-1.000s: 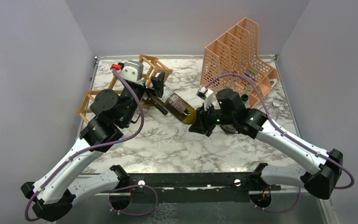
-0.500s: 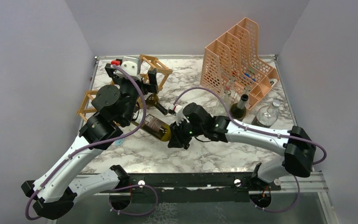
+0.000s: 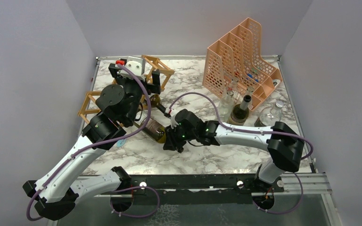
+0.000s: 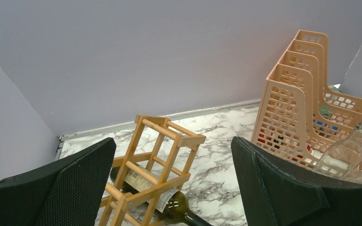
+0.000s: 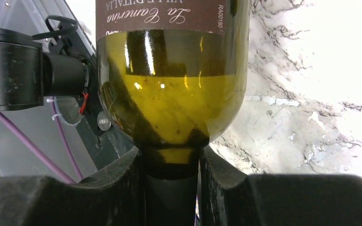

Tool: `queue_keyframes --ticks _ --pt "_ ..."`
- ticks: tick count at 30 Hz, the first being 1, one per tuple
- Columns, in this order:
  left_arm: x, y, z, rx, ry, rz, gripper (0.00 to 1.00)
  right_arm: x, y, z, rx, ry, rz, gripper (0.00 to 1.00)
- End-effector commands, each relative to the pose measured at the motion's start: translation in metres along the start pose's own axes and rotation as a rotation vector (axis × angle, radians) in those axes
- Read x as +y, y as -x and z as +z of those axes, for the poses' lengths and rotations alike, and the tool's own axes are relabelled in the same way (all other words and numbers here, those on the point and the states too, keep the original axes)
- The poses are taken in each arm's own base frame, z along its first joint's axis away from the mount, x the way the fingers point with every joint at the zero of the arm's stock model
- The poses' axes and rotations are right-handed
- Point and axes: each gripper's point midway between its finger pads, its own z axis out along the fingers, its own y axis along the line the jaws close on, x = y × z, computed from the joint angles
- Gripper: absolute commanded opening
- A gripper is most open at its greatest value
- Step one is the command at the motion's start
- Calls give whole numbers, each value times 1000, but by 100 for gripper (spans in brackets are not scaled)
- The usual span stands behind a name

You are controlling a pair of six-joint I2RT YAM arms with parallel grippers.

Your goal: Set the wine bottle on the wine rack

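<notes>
Right gripper point(image 5: 169, 160) has the wine bottle point(image 5: 169, 94) pinched. Its two fingers are clamped on the narrow end where the olive glass tapers down, and the brown label sits further out along the body. From the top view the bottle sits left of centre on the marble table point(image 3: 207, 155), on the near-right side of the wine rack point(image 4: 188, 139) and close to it. Can't tell if it's resting on the marble or lifted a bit.

The part that matters is that the bottle's long axis runs from the right claw away to the far-left. So the free end points at the rack, roughly crosswise to the rack's long run, with the left arm's links sitting right over that stretch. Looks like feeding it into an open cell means pushing along that same line, and the left arm could be in the way.

Left gripper point(image 4: 172, 141) is spread wide with nothing in it, hanging above the rack. It's the arm nearer the rack, but the right one has the bottle.

There's also a second green bottle point(image 4: 174, 209) lying in one of the lower cells, neck poking out toward the near-right, so that cell looks taken. The peach file holder point(image 4: 287, 117) is off to the far right.
</notes>
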Motion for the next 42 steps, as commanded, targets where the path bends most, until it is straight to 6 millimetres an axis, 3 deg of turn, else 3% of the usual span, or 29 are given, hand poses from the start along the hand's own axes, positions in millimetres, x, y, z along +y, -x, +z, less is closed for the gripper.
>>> queue_keyframes --ticks 1,5,10,25,42 --pt "3 5 -2 -17 11 -6 99 34 48 6 -156 86 -49 1" --pt "4 3 -3 -13 14 0 99 35 44 16 -140 93 -40 1" --pt "6 0 -5 -9 16 3 99 42 52 26 -151 98 -45 1" --pt "10 8 -12 -24 5 -6 99 34 59 66 -149 -29 23 1" --pt "10 19 -22 -45 -37 -11 99 44 99 118 -250 -19 96 1"
